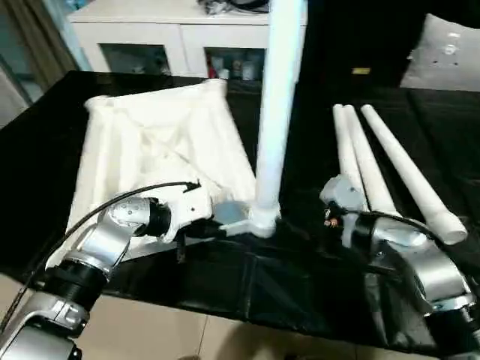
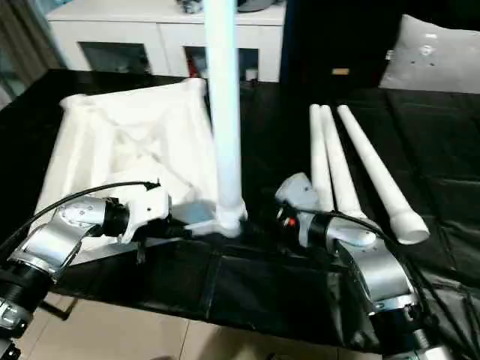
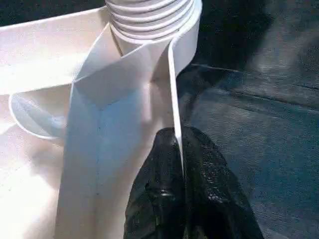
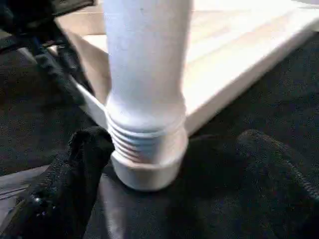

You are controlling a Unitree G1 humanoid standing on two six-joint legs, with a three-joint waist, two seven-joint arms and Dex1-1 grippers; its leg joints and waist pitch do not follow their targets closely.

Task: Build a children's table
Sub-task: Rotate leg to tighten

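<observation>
Table top (image 1: pixel 161 139), white ribbed plastic, upside down, far left on black surface (image 1: pixel 247 292); left tool (image 3: pixel 182 186) pinching its thin rim; threaded leg (image 1: pixel 276 112) upright in near corner; right tool (image 4: pixel 164 194) spread wide just short of it; three tapered legs (image 1: pixel 382 169) right.

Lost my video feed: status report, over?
Left gripper jaws shut on tabletop rim. Right gripper jaws open, nearing upright leg at corner socket. Three legs loose alongside; nothing blocking.
</observation>
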